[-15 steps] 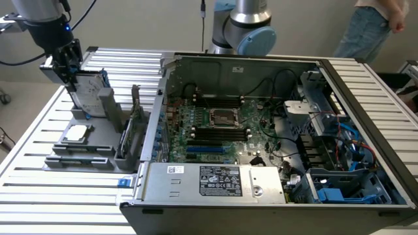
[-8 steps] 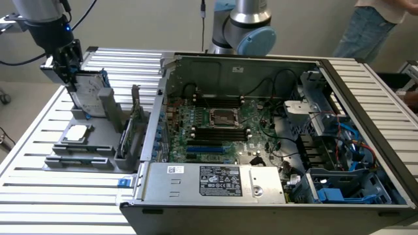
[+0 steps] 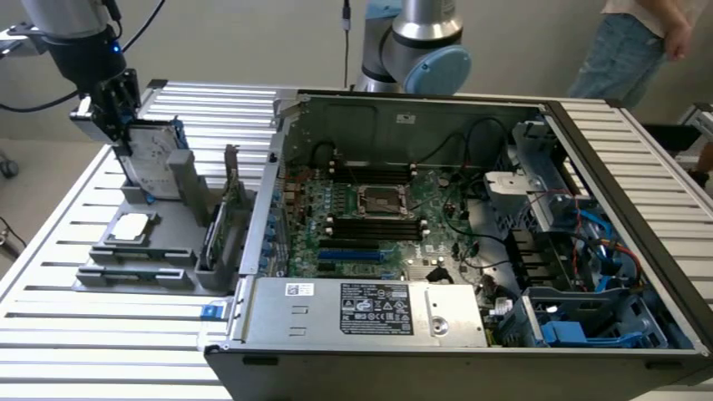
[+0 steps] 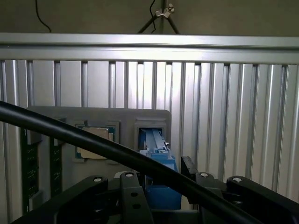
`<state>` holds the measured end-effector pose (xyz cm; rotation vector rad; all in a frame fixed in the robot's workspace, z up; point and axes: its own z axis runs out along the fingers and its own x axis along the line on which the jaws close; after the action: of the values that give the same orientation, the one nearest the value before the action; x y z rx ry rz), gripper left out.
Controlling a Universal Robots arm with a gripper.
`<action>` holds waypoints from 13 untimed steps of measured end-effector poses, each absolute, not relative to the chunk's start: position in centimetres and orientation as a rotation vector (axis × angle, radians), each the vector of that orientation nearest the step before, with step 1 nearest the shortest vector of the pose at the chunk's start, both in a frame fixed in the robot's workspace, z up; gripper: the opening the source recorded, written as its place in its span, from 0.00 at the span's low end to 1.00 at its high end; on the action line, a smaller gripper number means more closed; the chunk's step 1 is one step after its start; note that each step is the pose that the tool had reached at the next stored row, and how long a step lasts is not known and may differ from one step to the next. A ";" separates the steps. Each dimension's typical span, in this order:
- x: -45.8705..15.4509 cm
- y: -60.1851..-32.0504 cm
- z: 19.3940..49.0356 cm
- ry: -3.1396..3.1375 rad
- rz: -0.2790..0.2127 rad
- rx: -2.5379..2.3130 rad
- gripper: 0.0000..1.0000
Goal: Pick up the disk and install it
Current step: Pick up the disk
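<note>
— On the slatted table (image 3: 78,351), toward the exterior view's left, what stands in the grey fixture (image 3: 117,280)?

— The disk (image 3: 159,163), upright on its edge in a slot at the fixture's far end.

— And the gripper (image 3: 120,134)?

— It sits right at the disk's upper edge, astride it. In the wrist view the blue carrier (image 4: 159,161) runs up into the gripper's black frame. Whether it is spread or pinching the disk, I cannot tell.

— What crowds it?

— A small square chip (image 3: 132,225) lies flat in the fixture, just in front of the disk. A green card (image 3: 230,217) stands upright between the disk and the side wall of the computer case (image 3: 640,192). A thick black cable (image 4: 70,133) crosses the wrist view in front of the fixture.

— Inside the case?

— It lies open. A processor socket (image 3: 385,200) sits mid-board, and a long grey box with a white sticker (image 3: 334,313) runs along the near edge. A blue drive bay (image 3: 573,330) fills the near corner at the exterior view's right, with cables looping beside it. The arm's base (image 3: 429,50) rises behind the case, and a person (image 3: 629,42) stands beyond its far corner.
</note>
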<state>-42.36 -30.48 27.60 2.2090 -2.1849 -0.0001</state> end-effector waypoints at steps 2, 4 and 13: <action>-42.4 -30.5 27.6 -2.185 0.000 2.209 0.45; -42.4 -30.5 27.6 -2.185 0.000 2.209 0.45; -42.4 -30.6 27.6 -2.185 0.000 2.209 0.36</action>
<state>-42.35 -30.61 27.61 2.2089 -2.1847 -0.0001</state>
